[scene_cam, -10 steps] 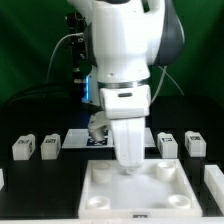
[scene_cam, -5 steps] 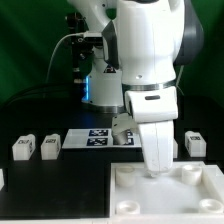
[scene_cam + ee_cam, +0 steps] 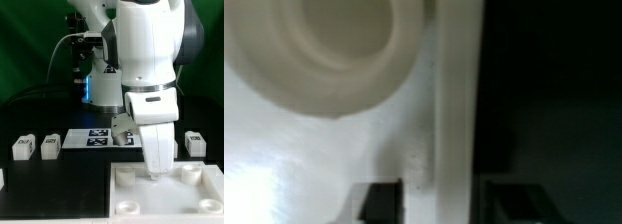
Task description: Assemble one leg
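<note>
The big white robot arm reaches down over a black table. Its gripper is low, at the far edge of a large white square plastic panel with a raised rim. The panel lies flat at the front of the table, on the exterior view's right.

In the wrist view, the gripper has 1 dark finger on each side of the panel's raised rim. A round socket in the panel is near the rim. I cannot tell if the jaws are squeezing the rim or just sitting around it.

Nothing is holding a leg. 1 small white plastic block-shaped leg with a black-and-white tag stands on the table at the exterior view's left. A 2nd leg stands just beside it. A 3rd leg stands at the exterior view's right, behind the panel.

The thin flat white marker board lies between the 2nd leg and the arm.
</note>
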Robot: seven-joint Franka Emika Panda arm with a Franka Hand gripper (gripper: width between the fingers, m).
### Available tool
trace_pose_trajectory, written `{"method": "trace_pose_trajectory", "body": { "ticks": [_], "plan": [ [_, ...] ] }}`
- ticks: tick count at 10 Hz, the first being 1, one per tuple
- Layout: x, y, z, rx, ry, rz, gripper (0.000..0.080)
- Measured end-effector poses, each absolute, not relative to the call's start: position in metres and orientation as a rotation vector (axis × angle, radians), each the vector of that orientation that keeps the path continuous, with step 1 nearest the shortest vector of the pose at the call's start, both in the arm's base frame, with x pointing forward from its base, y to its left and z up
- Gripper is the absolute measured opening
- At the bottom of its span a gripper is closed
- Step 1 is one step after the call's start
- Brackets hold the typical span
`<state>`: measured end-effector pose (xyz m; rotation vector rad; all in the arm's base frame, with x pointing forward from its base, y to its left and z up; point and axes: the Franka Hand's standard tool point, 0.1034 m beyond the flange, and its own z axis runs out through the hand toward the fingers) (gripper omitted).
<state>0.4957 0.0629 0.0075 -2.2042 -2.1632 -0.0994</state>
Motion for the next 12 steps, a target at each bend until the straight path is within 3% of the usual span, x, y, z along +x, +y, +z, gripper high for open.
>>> {"method": "trace_pose_trajectory", "body": {
  "ticks": [1, 2, 3, 6, 10, 12],
  "plan": [
    [0.496, 0.063, 0.007, -2.204, -2.163, -0.099, 0.0308],
    [0.496, 0.063, 0.007, -2.205, -2.162, -0.099, 0.0491],
    [0.496, 0.062, 0.007, -2.205, -2.162, -0.099, 0.0597],
    [0.495, 0.062, 0.007, -2.206, -2.160, -0.098, 0.0646],
    [0.495, 0.062, 0.007, -2.218, -2.147, -0.097, 0.0649],
    [0.490, 0.067, 0.032, -2.390, -1.984, -0.112, 0.0649]
  ]
}}
